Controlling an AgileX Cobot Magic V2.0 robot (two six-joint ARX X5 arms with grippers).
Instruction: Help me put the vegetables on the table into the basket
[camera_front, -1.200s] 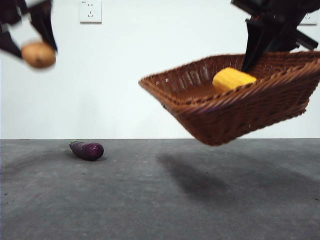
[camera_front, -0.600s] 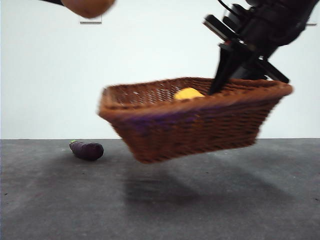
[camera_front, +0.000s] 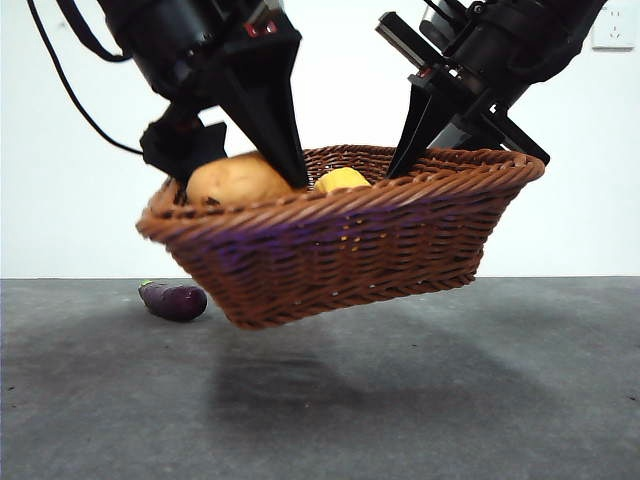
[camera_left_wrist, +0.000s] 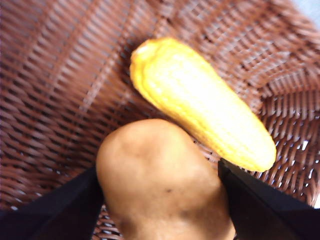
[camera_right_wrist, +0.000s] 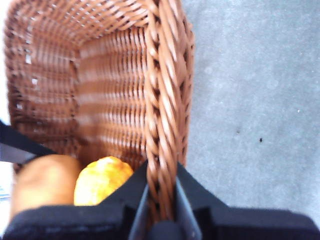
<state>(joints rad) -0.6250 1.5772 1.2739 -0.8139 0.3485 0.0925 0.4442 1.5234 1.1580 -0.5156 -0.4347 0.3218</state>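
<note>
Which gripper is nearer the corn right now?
Left. The left gripper holds the potato right beside the corn inside the basket. The right gripper clamps the basket's rim, farther from the corn.

Two matte black robot arms, each ending in an end effector of wedge-shaped black jaws; the left end effector (camera_front: 235, 165) trails black cables and bears small red markings.

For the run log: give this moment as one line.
left gripper holds potato in basket | right gripper lifts rim | eggplant on table
</note>
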